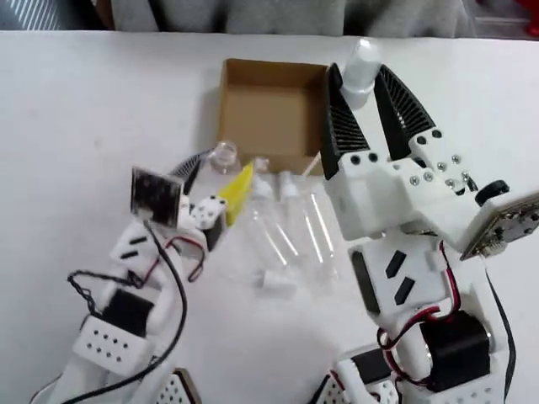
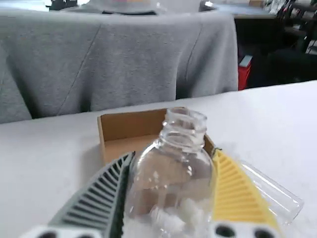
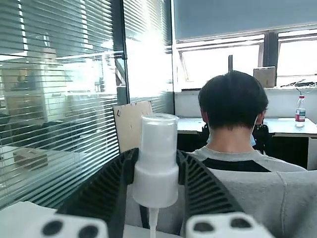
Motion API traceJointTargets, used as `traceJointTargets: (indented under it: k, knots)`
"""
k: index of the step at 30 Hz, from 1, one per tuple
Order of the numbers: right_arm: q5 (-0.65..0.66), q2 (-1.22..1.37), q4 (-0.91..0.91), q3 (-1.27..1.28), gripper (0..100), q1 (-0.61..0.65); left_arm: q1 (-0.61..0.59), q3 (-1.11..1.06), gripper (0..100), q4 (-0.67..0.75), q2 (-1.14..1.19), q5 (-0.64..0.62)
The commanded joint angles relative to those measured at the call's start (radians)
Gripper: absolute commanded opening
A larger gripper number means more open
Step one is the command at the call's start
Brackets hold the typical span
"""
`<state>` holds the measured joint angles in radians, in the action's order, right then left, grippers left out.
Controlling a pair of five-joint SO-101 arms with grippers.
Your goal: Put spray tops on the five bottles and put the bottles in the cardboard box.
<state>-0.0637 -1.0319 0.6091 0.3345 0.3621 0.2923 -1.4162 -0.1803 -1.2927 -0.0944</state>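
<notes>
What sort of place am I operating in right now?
Probably an office with a robot workbench in it: slatted window blinds, a long white desk under bright windows, and the white work table.

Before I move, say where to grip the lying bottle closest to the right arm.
Grip the bottle across its mid-body, coming from above: it lies flat, pointing toward the box, and its round sides probably suit a pinch across them.
</notes>
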Motion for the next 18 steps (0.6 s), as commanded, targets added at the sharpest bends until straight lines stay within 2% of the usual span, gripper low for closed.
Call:
traceJointTargets:
  k: [1, 10, 18]
  knots:
    - [-0.011, 0.093, -0.058, -0.068, 1.5, 0.001, 0.045, -0.080, 11, 0.074, -0.120, -0.011]
    - [-0.048, 0.242, -0.124, -0.098, 1.5, 0.137, 0.042, -0.180, 11, 0.077, -0.254, -0.011]
    - [-0.044, 0.289, -0.150, -0.100, 1.5, 0.202, 0.053, -0.242, 11, 0.078, -0.394, -0.012]
